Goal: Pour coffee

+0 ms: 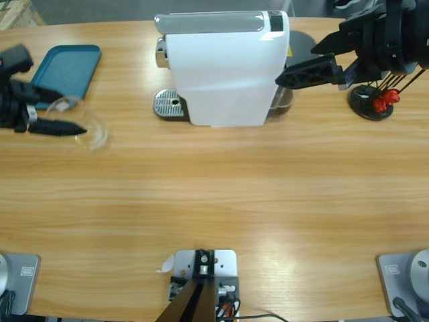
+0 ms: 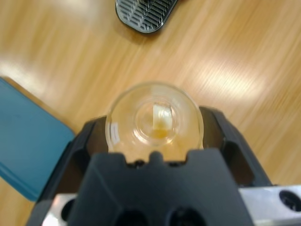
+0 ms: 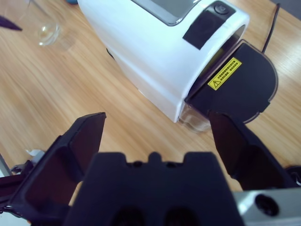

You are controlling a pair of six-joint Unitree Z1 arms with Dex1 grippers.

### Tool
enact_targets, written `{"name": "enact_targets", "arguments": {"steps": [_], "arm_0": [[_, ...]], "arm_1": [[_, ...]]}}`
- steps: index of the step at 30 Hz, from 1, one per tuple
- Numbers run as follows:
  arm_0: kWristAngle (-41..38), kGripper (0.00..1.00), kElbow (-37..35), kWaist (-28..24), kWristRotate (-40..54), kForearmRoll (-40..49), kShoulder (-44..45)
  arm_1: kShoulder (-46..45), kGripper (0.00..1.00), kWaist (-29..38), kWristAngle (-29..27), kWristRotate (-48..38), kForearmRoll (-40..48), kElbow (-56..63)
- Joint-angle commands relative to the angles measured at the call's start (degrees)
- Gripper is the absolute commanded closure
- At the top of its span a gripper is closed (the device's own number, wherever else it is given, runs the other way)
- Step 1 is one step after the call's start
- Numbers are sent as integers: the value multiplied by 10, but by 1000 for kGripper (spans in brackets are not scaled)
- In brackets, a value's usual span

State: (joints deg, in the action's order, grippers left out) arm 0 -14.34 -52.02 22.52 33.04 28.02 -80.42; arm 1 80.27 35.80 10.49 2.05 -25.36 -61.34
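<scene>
at the far left of the pale, streaky wooden tabletop (image 1: 214, 201) the left pincer (image 1: 57, 127) comes in from the side edge, its matte black jaws pinching a clear glass tumbler (image 1: 86, 124) that is held up off the table. in the left wrist view the glass shows as a round, smooth-walled ring between the two jaws, and the coffee (image 2: 160, 133) is a thin tan-brown pool low inside it. just behind the tumbler sits a teal tray (image 1: 67, 70) with rounded corners and a shallow rim. near the middle stands a glossy white coffee machine (image 1: 224, 67), boxy with a silver top lever, a round perforated metal drip grate (image 1: 169, 104) at its left foot and a dark semicircular water tank (image 3: 240, 84) bearing a yellow warning sticker at its right end. the right pincer (image 1: 305, 60) hovers beside that tank, its black wedge-shaped jaws spread wide with nothing between them. further right a small black round base (image 1: 371, 104) carries red knobs.
</scene>
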Motion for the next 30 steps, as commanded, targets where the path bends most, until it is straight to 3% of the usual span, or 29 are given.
{"name": "enact_targets", "arguments": {"steps": [1,8,14,30], "arm_0": [[-41,658,-119,15,87,6,-157],[-59,658,-179,27,116,4,-226],[-60,658,-203,54,116,3,-255],[-88,658,-258,47,132,-2,-328]], "arm_1": [[-17,0,-35,-8,8,-33,2],[-57,0,-104,-4,12,-80,-33],[-53,0,-105,-4,16,-81,-34],[-57,0,-106,-4,27,-107,-35]]}}
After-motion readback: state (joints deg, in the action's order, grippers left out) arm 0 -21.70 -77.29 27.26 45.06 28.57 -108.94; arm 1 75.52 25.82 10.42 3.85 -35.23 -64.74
